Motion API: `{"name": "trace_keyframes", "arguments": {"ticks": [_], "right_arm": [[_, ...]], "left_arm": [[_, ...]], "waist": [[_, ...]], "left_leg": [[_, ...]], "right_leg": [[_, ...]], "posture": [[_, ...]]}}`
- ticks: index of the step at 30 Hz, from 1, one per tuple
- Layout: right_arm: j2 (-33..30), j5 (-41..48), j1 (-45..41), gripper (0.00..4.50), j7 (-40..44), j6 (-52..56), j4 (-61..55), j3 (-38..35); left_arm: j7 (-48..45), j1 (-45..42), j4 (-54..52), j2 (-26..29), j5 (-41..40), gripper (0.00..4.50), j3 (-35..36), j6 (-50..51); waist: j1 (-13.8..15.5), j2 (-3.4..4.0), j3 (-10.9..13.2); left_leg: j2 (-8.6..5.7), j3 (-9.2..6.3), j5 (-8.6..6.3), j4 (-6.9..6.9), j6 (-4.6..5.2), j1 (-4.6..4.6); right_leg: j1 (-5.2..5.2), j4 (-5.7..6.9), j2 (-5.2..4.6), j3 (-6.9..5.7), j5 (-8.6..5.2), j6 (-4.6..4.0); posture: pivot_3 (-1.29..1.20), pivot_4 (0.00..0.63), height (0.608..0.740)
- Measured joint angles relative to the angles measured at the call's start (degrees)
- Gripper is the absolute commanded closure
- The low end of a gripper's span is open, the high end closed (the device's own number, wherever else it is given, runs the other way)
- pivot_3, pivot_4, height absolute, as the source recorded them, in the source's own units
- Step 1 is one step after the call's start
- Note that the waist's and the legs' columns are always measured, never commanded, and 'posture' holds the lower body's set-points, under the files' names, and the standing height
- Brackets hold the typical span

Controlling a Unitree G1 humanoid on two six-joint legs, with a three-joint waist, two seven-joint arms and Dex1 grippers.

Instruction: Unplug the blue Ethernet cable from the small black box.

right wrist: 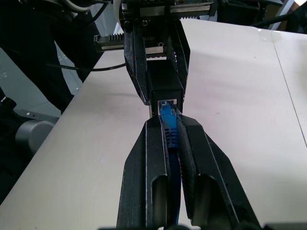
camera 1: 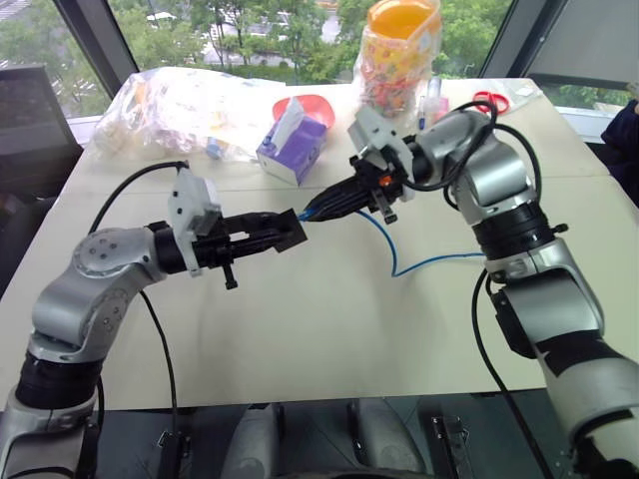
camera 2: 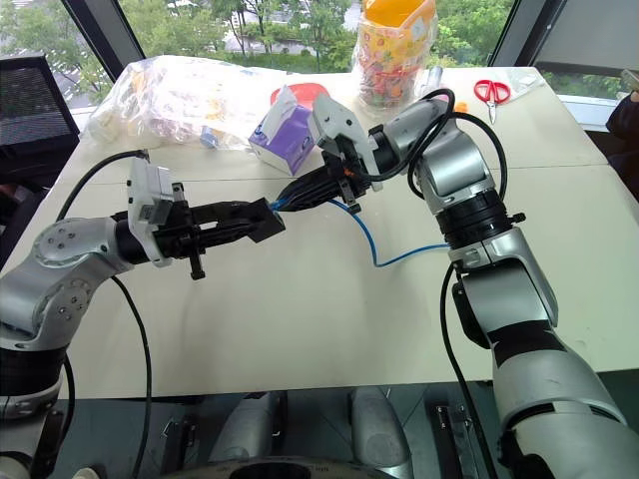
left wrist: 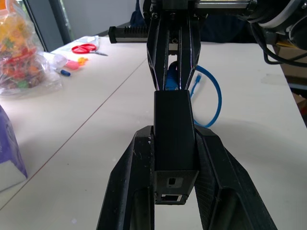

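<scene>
Left gripper [camera 1: 285, 236] clamps small black box [left wrist: 173, 125], bracing it above table [camera 1: 329, 329] | right gripper [right wrist: 172, 125] pinches blue Ethernet cable [right wrist: 169, 123] at plug; opposed for pull; still seated

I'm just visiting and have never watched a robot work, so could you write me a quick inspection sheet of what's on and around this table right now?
Surface: pale table, seams across it.
Job's things: small black box held above the table; blue Ethernet cable plugged into it, the rest trailing onto the table.
Clutter: purple tissue box, clear plastic bag, candy bag, red scissors, red bowl.
Grippers: left gripper shut on the box; right gripper shut on the cable near its plug.
Cables: black robot-arm cables looping off both arms.
Surroundings: windows with trees outside.
</scene>
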Motion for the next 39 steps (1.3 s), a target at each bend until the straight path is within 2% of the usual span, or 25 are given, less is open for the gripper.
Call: {"name": "trace_keyframes", "arguments": {"ticks": [1, 4, 7, 23, 39], "right_arm": [[0.0, 0.1, 0.0, 4.42, 0.1, 0.0, 0.0, 0.0], [-1.1, 0.0, 0.2, 3.37, 0.2, 0.7, 0.3, 0.0], [-4.1, -1.2, 1.2, 2.03, -0.6, 1.3, 1.7, -1.3], [-1.4, 1.9, 1.3, 2.03, 0.4, 8.7, -3.4, -2.0], [0.6, 2.1, 1.1, 2.03, -0.6, 8.7, -3.5, -2.2]], "left_arm": [[0.0, 0.1, -0.3, 0.3, 0.2, 4.00, 0.0, -0.2], [-0.5, 0.3, -0.9, 0.7, 0.8, 4.00, 0.2, -0.8], [-0.7, 0.7, -0.9, 1.3, 0.9, 4.00, 1.9, -1.3], [-0.4, -0.1, -1.0, -0.4, 0.9, 4.00, 1.8, -1.2], [-0.3, 0.3, -1.3, -0.8, 1.5, 4.00, 1.7, -1.3]], "waist": [[0.0, 0.00, 0.0], [0.1, -0.02, 0.0], [0.5, -0.06, 0.0], [0.0, -0.06, 0.0], [0.0, -0.06, 0.0]], "left_leg": [[0.00, 0.00, 0.00, 0.00, 0.00, 0.00], [0.00, 0.00, 0.00, 0.00, 0.00, 0.00], [-0.02, 0.02, 0.00, 0.02, 0.00, 0.00], [0.00, 0.00, 0.00, 0.00, 0.00, 0.00], [0.00, 0.00, 0.00, 0.00, 0.00, 0.00]], "right_leg": [[0.00, 0.00, 0.00, 0.00, 0.00, 0.00], [0.02, 0.00, 0.00, 0.00, 0.00, 0.00], [0.03, -0.04, -0.03, 0.00, 0.00, 0.00], [0.01, -0.01, 0.00, -0.01, 0.00, 0.00], [0.01, -0.01, 0.00, -0.01, 0.00, 0.00]], "posture": [[0.00, 0.150, 0.740], [0.00, 0.150, 0.740], [0.00, 0.150, 0.740], [0.00, 0.150, 0.740], [0.00, 0.150, 0.740]]}}
